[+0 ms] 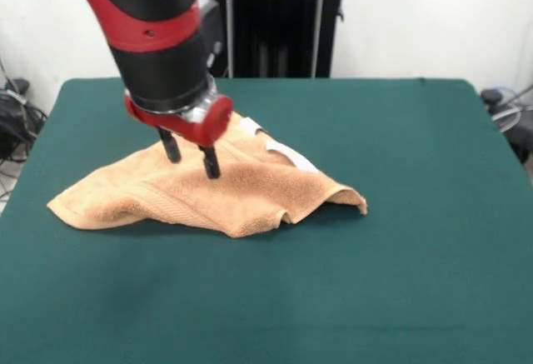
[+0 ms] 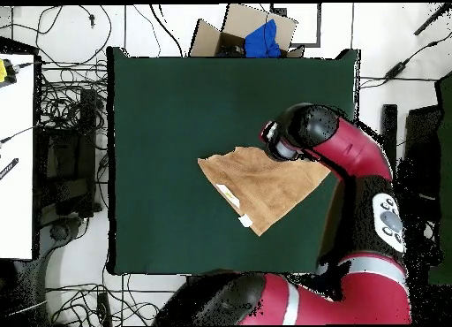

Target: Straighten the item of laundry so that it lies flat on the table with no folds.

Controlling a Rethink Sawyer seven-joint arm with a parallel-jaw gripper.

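Towel [image 1: 208,193] in the front view lies crumpled on the green surface [image 1: 400,281], left of the middle, its cloth humped and folded over itself, with a raised lip at the right corner. White tags [image 1: 287,154] show on its far edge. The red and black arm [image 1: 150,31] comes down from the upper left. Its pincer [image 1: 190,156] stands over the towel's top with the two dark fingers [image 1: 210,162] spread apart, their tips well above the cloth and nothing clamped between them.

From overhead, the towel [image 2: 260,186] sits right of the surface's [image 2: 159,120] centre as a lopsided, skewed shape, tags [image 2: 228,193] on its lower left edge. The arm's [image 2: 353,155] wrist covers the towel's upper right part and hides the pincer.
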